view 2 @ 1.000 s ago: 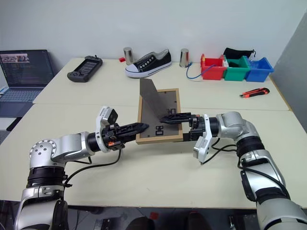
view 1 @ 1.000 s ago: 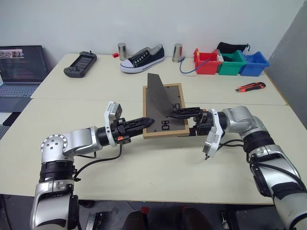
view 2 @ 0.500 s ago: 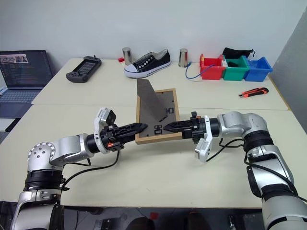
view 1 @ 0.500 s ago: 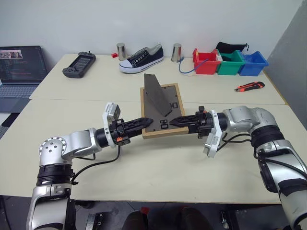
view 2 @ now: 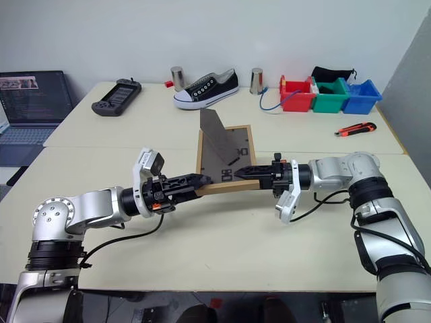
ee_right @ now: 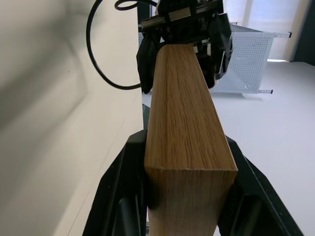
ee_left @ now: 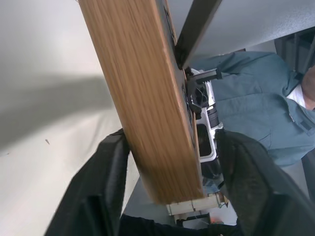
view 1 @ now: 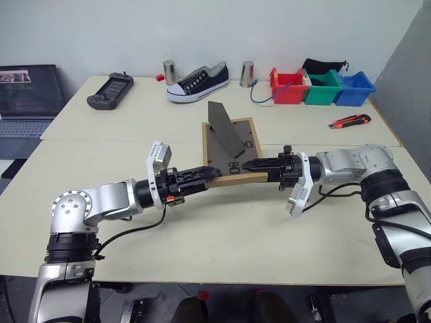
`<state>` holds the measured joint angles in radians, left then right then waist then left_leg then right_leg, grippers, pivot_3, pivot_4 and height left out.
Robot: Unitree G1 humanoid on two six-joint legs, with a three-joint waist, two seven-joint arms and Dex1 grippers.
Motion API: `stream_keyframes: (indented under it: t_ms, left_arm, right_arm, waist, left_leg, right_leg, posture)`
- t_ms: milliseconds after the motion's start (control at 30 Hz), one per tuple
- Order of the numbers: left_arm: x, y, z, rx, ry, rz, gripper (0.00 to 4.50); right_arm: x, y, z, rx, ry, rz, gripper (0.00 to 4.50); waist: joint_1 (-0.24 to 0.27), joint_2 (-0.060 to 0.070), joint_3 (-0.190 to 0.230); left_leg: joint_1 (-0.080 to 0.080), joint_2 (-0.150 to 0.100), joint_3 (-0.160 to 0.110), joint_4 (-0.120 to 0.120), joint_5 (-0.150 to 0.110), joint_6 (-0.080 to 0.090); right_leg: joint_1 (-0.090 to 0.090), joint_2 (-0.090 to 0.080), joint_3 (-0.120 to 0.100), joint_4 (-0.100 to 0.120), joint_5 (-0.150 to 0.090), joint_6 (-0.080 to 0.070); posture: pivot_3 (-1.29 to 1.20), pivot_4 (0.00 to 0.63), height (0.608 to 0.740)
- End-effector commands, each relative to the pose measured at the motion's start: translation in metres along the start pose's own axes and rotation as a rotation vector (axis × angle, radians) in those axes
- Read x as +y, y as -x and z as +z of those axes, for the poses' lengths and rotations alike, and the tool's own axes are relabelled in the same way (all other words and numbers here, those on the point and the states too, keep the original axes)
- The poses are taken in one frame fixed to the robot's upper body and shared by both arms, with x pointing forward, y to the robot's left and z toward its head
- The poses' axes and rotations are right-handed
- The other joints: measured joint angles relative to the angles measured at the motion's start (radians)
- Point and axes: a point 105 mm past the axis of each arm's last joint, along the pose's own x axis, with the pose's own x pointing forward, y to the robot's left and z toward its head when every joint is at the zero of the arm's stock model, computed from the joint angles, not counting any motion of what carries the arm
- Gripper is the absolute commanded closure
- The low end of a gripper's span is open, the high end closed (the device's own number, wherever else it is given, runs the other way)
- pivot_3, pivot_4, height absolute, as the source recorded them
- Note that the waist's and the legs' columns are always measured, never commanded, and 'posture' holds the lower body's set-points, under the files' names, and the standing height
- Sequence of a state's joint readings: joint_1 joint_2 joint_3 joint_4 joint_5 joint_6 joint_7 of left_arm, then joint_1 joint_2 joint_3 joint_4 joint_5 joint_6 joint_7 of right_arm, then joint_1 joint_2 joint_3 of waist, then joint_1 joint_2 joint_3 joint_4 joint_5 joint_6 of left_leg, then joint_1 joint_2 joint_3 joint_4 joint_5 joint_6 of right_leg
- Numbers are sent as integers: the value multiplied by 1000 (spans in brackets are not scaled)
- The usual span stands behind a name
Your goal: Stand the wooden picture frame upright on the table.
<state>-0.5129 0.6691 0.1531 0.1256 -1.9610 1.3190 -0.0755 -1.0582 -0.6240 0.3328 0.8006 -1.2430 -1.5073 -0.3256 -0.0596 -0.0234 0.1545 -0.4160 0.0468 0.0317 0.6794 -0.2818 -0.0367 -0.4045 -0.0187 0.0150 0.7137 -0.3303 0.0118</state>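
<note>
The wooden picture frame [view 1: 236, 179] is held back side up above the table [view 1: 222, 229], its dark grey stand flap [view 1: 222, 131] raised and its near rail tilted up off the surface. My right gripper [view 1: 250, 163] comes in from the right and is shut on that near rail [ee_right: 184, 113], with a finger [ee_right: 123, 191] pressed to each side. My left gripper [view 1: 213, 175] reaches in from the left at the frame's near left corner. Its fingers [ee_left: 98, 196] stand wide around the wooden edge [ee_left: 147, 108], with a gap on one side.
Along the back of the table are a game controller [view 1: 110, 91], a black sneaker [view 1: 198, 82], two metal cups [view 1: 248, 73], and red, green and blue bins [view 1: 322, 89]. A utility knife [view 1: 351, 122] lies at the right, a laptop [view 1: 27, 91] at the far left. A person's blue sleeve [ee_left: 256, 98] shows beyond the frame.
The right gripper has closed on the frame's near rail and the left gripper's fingers have opened around the corner. The near rail still sits about as high off the table.
</note>
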Motion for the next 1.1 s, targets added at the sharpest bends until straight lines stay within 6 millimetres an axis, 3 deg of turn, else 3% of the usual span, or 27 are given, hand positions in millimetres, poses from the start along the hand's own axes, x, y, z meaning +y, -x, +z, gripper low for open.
stream_keyframes:
  t_ms: [33, 100, 233, 367, 533, 633, 700, 833, 900, 1033, 1100]
  left_arm:
    - [-22, 5, 10, -17, -94, -42, 529]
    - [-30, 10, 16, -32, -136, -44, 154]
    - [-47, 17, 30, -75, -237, -35, 47]
    - [-62, 26, 25, -21, -472, 58, 47]
    - [-66, 36, 15, -1, -691, 175, 47]
    - [-63, 44, 20, -46, -799, 258, 47]
    - [-60, 51, 25, -88, -816, 291, 47]
    - [-54, 64, 31, -153, -817, 329, 47]
    - [-48, 69, 29, -152, -838, 364, 47]
    - [-45, 74, 24, -162, -834, 371, 47]
    - [-43, 75, 21, -171, -828, 372, 47]
  right_arm:
    - [-21, 2, -9, 24, 59, -75, 3046]
    - [-20, 5, -11, 34, 53, -75, 3046]
    - [-15, 13, -18, 75, 13, -57, 3046]
    - [-24, 19, -35, 165, -86, -104, 3046]
    - [-33, 16, -54, 252, -277, -193, 3046]
    - [-36, 7, -83, 370, -524, -238, 3046]
    - [-42, 6, -94, 351, -730, -254, 3046]
    - [-75, -9, -80, 23, -1182, -270, 3046]
    - [-90, -10, -80, -55, -1432, -306, 3046]
    - [-98, -9, -73, -142, -1727, -304, 3046]
    - [-87, -9, -68, -155, -1793, -272, 3046]
  waist:
    - [0, 0, 0]
    - [1, 0, 0]
    - [3, 0, 0]
    - [-4, 0, 0]
    - [-27, 0, 0]
    - [-39, 0, 0]
    - [-42, 0, 1]
    - [-30, 2, 2]
    - [-24, 5, 3]
    - [0, 5, 4]
    - [11, 5, 4]
  left_leg:
    - [0, 0, 0, 0, 0, 0]
    - [0, 0, 0, 0, 0, 0]
    - [0, 0, 0, 0, 0, 0]
    - [-1, 0, 1, -1, 0, 0]
    - [0, 0, 1, -2, 0, 0]
    - [0, 0, 1, -3, 0, 0]
    - [0, 1, 0, -4, 0, 0]
    - [1, 2, -5, -2, 0, 0]
    - [0, 1, -6, -2, 0, 0]
    - [-3, 0, -6, -2, 0, 0]
    - [-3, 0, -6, -2, 0, 1]
  right_leg:
    - [0, 0, 0, 0, 0, 0]
    - [0, 0, 0, 0, 0, 0]
    - [0, 0, 0, -1, 0, 0]
    - [0, 0, 1, -2, 0, 0]
    - [1, 0, 1, -3, 0, 0]
    - [1, 1, 1, -3, 0, 0]
    - [2, 2, 0, -3, 0, 0]
    - [5, 2, -2, 1, 0, 0]
    - [5, 1, -3, 1, 0, 0]
    - [1, 0, -3, 0, 0, 0]
    - [1, 0, -3, -1, 0, 0]
  posture:
    - [0, 150, 740]
    - [0, 150, 740]
    - [0, 150, 740]
    - [0, 150, 740]
    - [0, 150, 740]
    - [0, 150, 740]
    - [0, 150, 740]
    - [0, 150, 740]
    - [0, 150, 740]
    - [0, 150, 740]
    - [0, 150, 740]
